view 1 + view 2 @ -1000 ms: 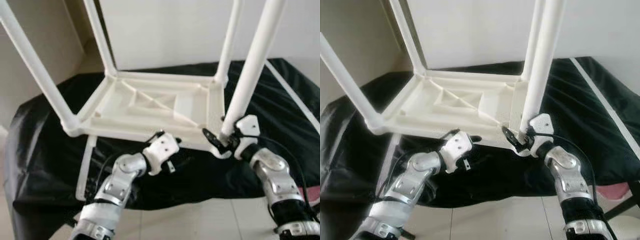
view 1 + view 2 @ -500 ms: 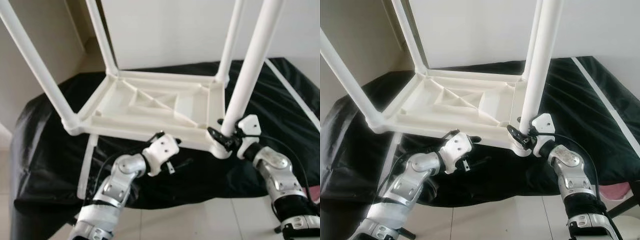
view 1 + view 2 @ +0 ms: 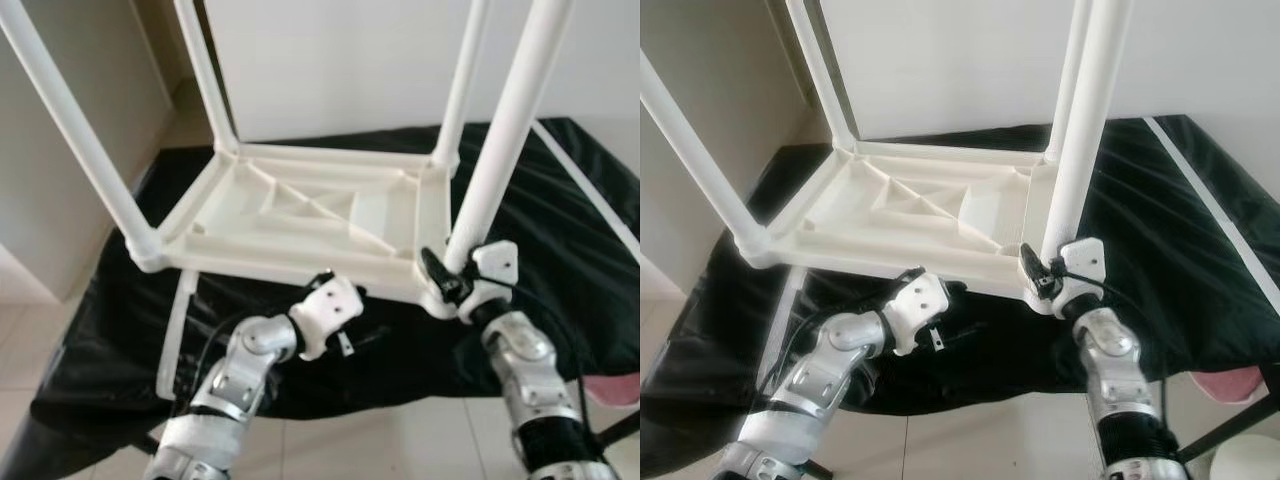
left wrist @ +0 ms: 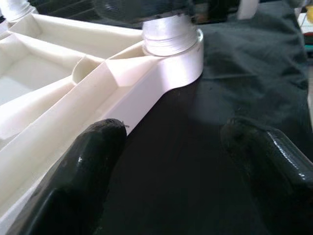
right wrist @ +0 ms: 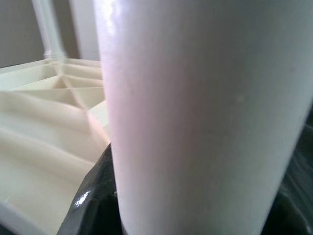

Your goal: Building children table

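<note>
A white plastic children's table lies upside down on a black cloth, with its legs pointing up. My right gripper is at the base of the near right leg and shut around it. That leg stands close up in the right wrist view, with a black finger against its side. My left gripper is open just in front of the tabletop's near edge. One finger touches that edge; the other is over the cloth.
The black cloth covers a low surface and hangs down to a tiled floor. A loose white bar lies on the cloth at the left. A white strip crosses the cloth at the right. A wall stands behind.
My right forearm has swung in under the leg, and the gripper has closed in on the leg's base. The left gripper has hardly moved. The view has shifted slightly.
</note>
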{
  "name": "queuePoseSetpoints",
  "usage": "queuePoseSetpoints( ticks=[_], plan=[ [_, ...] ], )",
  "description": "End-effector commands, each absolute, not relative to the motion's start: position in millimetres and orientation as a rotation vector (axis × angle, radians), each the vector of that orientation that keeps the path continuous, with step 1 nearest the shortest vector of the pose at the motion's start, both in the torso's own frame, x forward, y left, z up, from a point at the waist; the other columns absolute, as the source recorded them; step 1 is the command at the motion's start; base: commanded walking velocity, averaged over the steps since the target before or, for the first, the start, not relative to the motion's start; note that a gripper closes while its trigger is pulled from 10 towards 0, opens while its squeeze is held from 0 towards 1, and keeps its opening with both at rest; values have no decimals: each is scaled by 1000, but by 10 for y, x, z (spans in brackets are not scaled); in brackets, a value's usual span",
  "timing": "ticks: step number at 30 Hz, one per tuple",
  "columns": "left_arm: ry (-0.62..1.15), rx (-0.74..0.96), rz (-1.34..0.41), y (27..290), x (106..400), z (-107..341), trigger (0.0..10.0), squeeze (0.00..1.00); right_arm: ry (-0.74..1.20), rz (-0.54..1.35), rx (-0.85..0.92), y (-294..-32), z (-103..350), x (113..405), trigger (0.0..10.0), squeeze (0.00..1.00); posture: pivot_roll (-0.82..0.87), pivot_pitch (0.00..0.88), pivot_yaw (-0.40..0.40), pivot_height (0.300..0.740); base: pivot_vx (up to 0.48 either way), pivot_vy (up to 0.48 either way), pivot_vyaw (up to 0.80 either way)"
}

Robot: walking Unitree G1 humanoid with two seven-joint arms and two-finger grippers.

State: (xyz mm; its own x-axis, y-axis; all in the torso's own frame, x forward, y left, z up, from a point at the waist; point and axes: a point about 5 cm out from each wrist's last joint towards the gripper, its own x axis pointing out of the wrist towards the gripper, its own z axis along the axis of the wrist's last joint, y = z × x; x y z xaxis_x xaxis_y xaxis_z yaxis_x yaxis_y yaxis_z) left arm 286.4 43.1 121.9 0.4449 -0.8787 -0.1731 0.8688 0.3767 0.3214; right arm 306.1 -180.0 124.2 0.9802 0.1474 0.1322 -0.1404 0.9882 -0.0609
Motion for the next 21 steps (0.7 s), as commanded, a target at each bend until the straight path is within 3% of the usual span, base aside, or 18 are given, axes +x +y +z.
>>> queuePoseSetpoints(
  ticks=[1, 9, 14, 21],
  plan=[
    [-28, 387, -1011, 459, 2883, 1160, 10000, 0, -3, 18, 9, -1854, 974, 2998, 10000, 0, -98, 0, 75, 740, 0, 0, 0],
    [-53, 313, -929, 421, 2930, 1200, 10000, 0, 14, -274, 121, -1785, 927, 2966, 10000, 0, -96, 0, 45, 740, 0, 0, 0],
    [-60, 224, -882, 403, 2952, 1254, 10000, 0, 9, -255, 156, -1636, 945, 2926, 10000, 0, -103, 0, 36, 740, 0, 0, 0],
    [-26, 176, -831, 436, 3025, 1301, 10000, 0, 8, -268, 104, -1712, 994, 2906, 10000, 0, -107, 0, 14, 740, 0, 0, 0]
  ],
)
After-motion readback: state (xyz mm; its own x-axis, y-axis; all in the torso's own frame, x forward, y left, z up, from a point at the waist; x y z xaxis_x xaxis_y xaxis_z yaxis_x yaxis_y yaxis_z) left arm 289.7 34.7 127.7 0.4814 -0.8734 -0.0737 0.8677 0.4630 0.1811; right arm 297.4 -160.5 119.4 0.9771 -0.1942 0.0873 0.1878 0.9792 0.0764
